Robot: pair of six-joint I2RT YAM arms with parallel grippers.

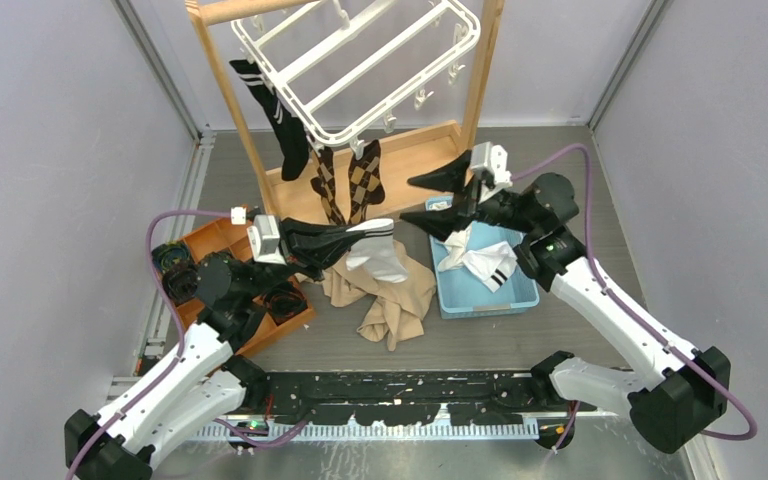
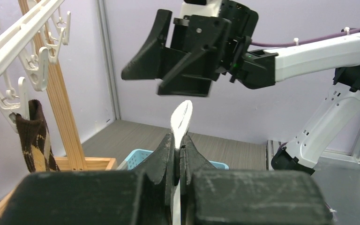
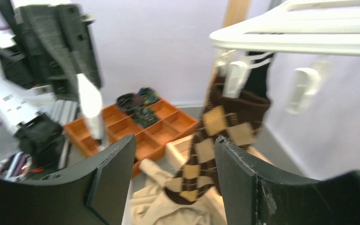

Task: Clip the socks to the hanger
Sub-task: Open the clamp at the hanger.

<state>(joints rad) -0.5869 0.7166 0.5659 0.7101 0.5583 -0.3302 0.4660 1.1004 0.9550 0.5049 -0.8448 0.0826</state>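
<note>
- Nearest the lens in the left wrist view, the left gripper (image 2: 178, 150) has its jaws pressed tight on a white sock (image 2: 182, 117), whose upper end sticks up above them. From above, the rest of that sock drapes down just in front of the wooden stand (image 1: 241, 120), near the middle of its base.
- Right gripper (image 1: 409, 200): jaws spread wide with nothing between them. It hovers in front of the stand's right post, just above the held sock's upper end and apart from it.
- Hanger (image 3: 300, 40): hung tilted from the stand's top bar, clips dangling along its rim.
- Black striped sock (image 1: 282, 125): hangs from the hanger beside the stand's left post.
- Two argyle socks (image 1: 328, 182): hang from the hanger's clips between the stand's posts, with their lower ends near its base.
- Blue basket (image 1: 520, 300): on the bench in front of the stand's right post, holding a banded sock (image 1: 487, 262).
- Beige cloth (image 1: 392, 308): crumpled on the bench in front of the stand's middle.
- Orange tray (image 1: 215, 238): on the bench, forward and left of the stand's left post.
</note>
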